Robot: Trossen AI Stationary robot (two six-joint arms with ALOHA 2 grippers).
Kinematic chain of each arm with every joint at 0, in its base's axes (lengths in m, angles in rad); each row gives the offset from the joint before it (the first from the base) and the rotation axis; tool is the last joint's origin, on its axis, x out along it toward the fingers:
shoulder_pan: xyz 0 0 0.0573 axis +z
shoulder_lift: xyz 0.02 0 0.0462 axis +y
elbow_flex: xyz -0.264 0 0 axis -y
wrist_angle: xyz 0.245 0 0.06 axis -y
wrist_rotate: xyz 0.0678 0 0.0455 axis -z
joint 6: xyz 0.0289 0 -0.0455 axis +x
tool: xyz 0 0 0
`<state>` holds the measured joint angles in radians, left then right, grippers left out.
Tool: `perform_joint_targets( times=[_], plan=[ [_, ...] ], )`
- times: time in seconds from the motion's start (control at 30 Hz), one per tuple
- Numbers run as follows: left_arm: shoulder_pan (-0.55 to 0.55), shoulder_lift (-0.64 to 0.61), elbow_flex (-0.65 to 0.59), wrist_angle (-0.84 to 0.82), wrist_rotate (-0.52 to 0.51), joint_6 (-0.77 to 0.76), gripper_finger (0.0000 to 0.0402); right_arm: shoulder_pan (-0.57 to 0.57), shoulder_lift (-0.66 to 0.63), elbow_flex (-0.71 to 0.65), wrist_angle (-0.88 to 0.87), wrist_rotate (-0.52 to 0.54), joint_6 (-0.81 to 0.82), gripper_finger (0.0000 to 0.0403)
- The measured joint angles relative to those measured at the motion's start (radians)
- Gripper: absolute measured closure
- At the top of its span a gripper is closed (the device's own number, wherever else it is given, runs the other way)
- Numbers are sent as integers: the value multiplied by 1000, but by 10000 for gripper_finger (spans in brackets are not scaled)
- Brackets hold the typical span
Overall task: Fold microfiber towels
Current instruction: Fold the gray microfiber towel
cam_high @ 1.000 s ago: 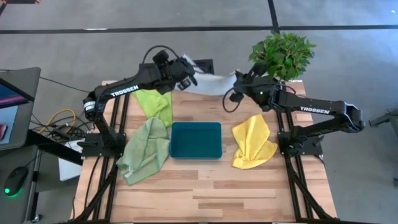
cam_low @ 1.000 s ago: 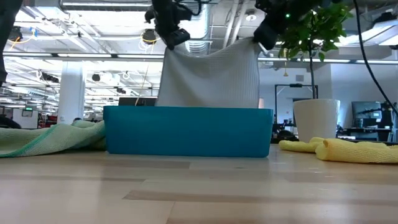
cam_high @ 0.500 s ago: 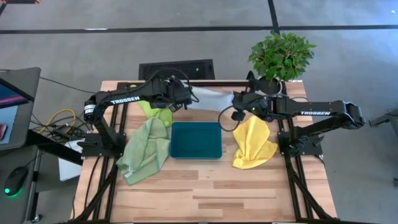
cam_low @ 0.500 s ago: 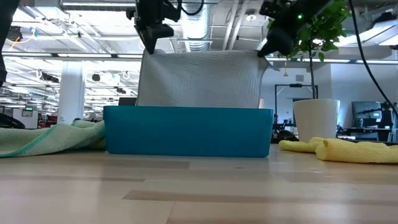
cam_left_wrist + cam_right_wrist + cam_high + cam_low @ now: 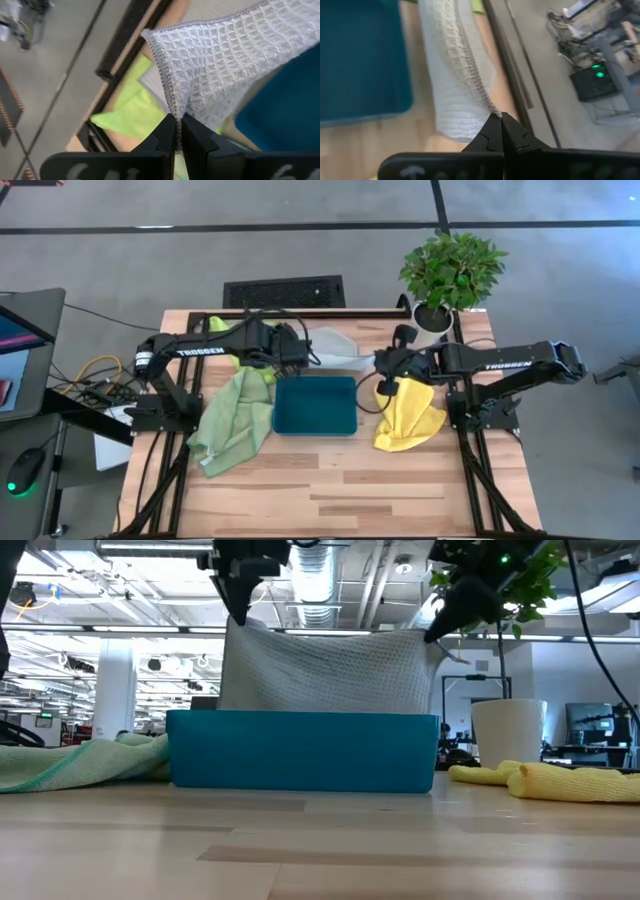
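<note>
Both claws pinching the grey towel by its top corners, hung behind the tray.

My left gripper (image 5: 176, 131) is clamped on one corner of the grey towel (image 5: 325, 670), and my right gripper (image 5: 499, 125) is clamped on the other; between them the cloth hangs spread, its lower part trailing onto the table (image 5: 330, 490) at the far side of the tray (image 5: 315, 404). I judge this the lay-down step: next I'd need to lower both corners evenly to spread it flat before folding. The tray looks empty. The lime towel (image 5: 236, 343) and sage towel (image 5: 236, 418) lie left of the tray, the yellow towel (image 5: 408, 415) right of it, all crumpled.
</note>
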<state>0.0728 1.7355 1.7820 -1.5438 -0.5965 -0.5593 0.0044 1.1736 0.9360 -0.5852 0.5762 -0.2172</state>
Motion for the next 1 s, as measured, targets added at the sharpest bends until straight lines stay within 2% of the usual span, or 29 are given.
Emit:
perform_joint_targets(
  times=[0.13, 0.27, 0.4, 0.53, 0.77, 1.0],
  plan=[
    [-39, 0, -10, -16, 17, -58, 388, 26, 13, -5, -17, -15, 38, 402],
    [-77, 0, -70, -14, 17, -115, 388, 29, 42, -44, -1, -47, 77, 402],
    [-113, 0, -165, 16, 17, -179, 388, 28, 75, -77, 64, -49, 89, 402],
    [-141, 0, -259, 56, 30, -242, 388, 23, 122, -102, 127, -106, 88, 402],
    [-145, 0, -398, 198, 72, -284, 388, -4, 220, -103, 188, -106, 88, 401],
    [-141, 1, -447, 245, -15, -309, 388, -78, 294, -104, 250, -104, 63, 401]
  ],
)
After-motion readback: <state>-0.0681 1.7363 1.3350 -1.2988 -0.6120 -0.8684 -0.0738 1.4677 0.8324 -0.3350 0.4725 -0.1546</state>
